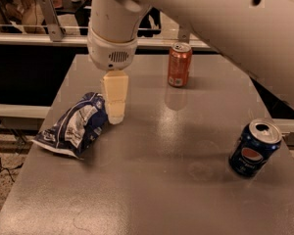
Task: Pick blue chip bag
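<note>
The blue chip bag (74, 126) lies crumpled on the left side of the grey table (152, 180), dark blue foil with white patches. My gripper (115, 111) hangs from the white arm, pale cream fingers pointing down. Its tip is just right of the bag's upper right end, well above the table top. It holds nothing that I can see.
An orange soda can (179, 64) stands upright at the back centre of the table. A blue Pepsi can (254, 149) stands near the right edge. A metal rail runs behind the table. The table's left edge is close to the bag.
</note>
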You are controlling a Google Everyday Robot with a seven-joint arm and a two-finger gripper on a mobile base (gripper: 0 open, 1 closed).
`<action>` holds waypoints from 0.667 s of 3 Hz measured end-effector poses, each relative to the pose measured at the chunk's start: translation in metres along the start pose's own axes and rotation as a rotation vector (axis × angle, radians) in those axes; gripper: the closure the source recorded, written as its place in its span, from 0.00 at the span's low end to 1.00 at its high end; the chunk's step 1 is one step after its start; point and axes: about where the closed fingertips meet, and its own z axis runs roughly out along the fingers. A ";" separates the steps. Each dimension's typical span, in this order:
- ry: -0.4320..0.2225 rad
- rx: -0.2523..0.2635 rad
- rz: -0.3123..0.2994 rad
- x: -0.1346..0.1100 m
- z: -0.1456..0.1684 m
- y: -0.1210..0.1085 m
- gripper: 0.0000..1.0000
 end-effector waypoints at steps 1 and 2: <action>0.032 -0.039 -0.057 -0.013 0.033 -0.004 0.00; 0.063 -0.089 -0.139 -0.024 0.063 0.001 0.01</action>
